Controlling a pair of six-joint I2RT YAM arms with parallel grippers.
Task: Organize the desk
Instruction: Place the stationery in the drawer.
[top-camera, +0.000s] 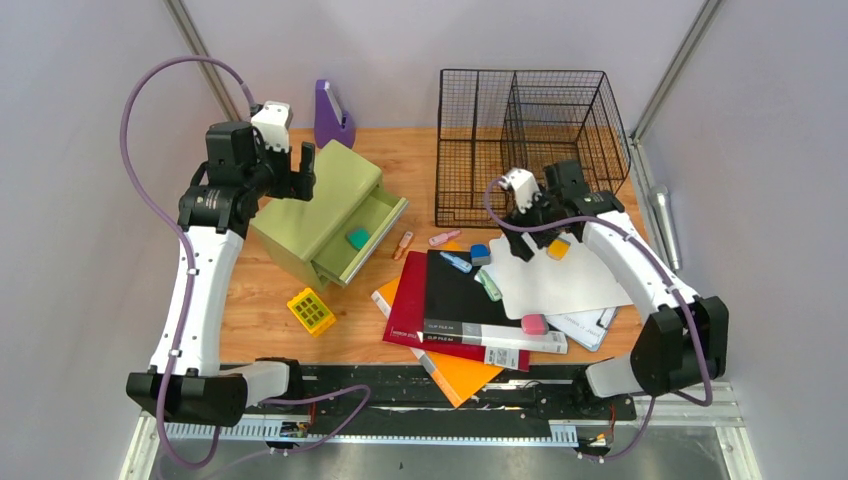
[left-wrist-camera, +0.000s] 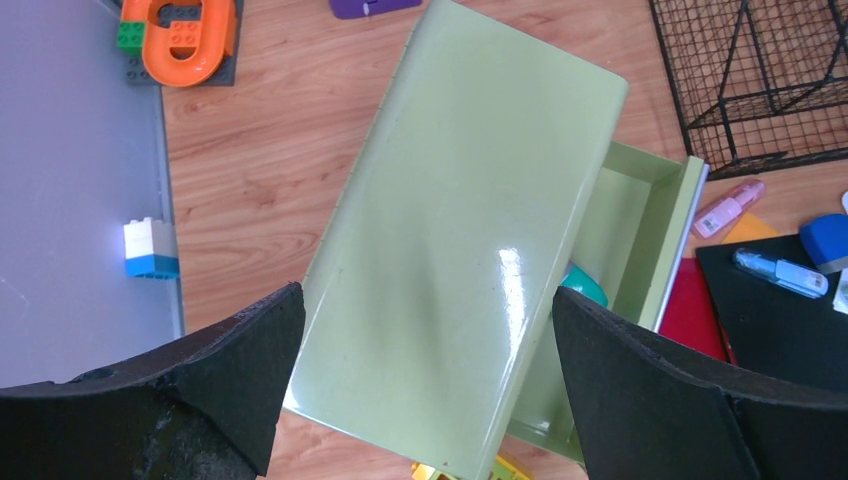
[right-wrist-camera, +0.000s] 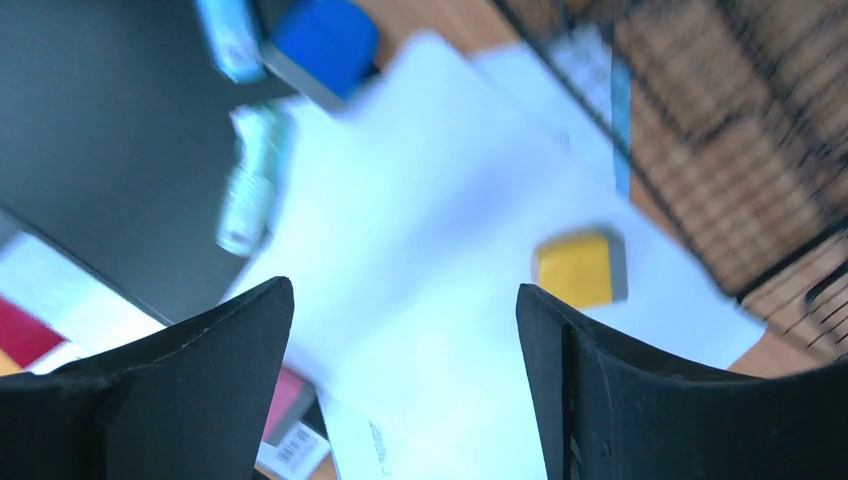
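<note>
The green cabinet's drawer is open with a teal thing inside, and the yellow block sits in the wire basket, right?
No. The yellow block lies on the white paper, outside the wire basket; the right wrist view shows it. The rest holds.

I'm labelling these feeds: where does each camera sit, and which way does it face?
Top external: above, behind the robot, looking down over the desk; left arm, right arm show.
Left wrist: facing down at the green drawer box; open fingers show.
Right wrist: down at white paper, blurred; fingers show.
Shared: yellow block, top and right wrist.
</note>
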